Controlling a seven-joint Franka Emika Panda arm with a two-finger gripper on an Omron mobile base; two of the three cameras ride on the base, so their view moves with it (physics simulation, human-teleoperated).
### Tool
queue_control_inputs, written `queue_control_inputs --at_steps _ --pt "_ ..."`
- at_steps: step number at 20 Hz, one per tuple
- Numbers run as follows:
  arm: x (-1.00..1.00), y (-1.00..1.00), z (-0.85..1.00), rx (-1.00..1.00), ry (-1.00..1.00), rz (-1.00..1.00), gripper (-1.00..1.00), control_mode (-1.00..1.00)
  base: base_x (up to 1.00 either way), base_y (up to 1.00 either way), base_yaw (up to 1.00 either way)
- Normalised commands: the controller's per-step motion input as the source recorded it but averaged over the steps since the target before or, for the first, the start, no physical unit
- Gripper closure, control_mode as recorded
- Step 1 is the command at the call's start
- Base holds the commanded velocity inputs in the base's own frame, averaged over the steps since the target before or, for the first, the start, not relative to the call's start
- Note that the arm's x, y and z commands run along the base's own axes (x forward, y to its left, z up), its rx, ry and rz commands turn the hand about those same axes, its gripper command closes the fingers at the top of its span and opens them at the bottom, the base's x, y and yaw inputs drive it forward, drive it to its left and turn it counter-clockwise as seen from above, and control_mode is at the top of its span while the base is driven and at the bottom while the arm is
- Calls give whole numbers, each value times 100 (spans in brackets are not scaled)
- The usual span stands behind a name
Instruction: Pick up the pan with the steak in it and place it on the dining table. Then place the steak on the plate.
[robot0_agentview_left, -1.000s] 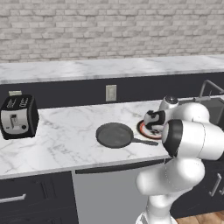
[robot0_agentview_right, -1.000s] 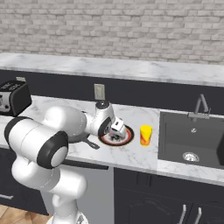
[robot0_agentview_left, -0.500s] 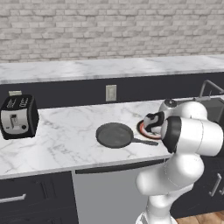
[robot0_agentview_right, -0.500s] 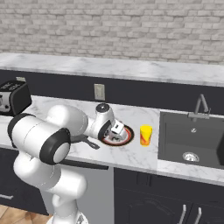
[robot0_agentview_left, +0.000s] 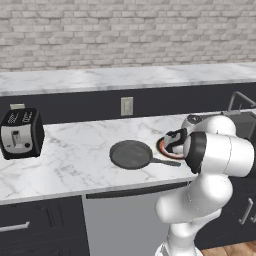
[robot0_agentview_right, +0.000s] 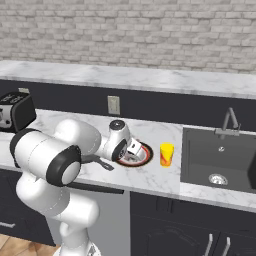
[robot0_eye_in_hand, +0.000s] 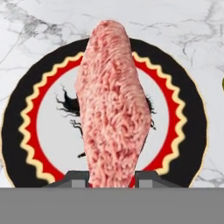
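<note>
The steak (robot0_eye_in_hand: 114, 105) is seen in the hand view clamped between the two finger tips of the gripper (robot0_eye_in_hand: 112, 178), jaws clenched on its lower end, w/ the meat standing up along the view and directly over the plate (robot0_eye_in_hand: 26, 113). The plate's white centre, red zigzag ring and dark outer band are visible on both sides of the meat; whether steak and plate are touching can't be told.

In the left base view the gripper (robot0_agentview_left: 173, 143) is held low over the plate (robot0_agentview_left: 161, 145), which sits on the dining table (robot0_agentview_left: 75, 160) just right of the pan (robot0_agentview_left: 130, 154). The pan is flat on the marble, nothing in it, handle pointed right toward the arm. A toaster (robot0_agentview_left: 20, 133) is set at the far left of the counter.

In the right base view a yellow cup (robot0_agentview_right: 166, 154) stands just beside the plate (robot0_agentview_right: 145, 152), btwn it and the sink (robot0_agentview_right: 220, 160).
</note>
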Motion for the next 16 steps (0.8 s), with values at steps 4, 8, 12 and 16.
queue_control_inputs --at_steps 4,8,12,16 --pt "0 0 0 0 0 0 -100 -100 0 0 0" --pt "0 0 5 0 0 0 -100 -100 0 0 0" --pt "-3 0 43 2 0 0 -100 -100 0 0 0" --pt "-21 0 69 5 -1 0 -100 -100 0 0 0"
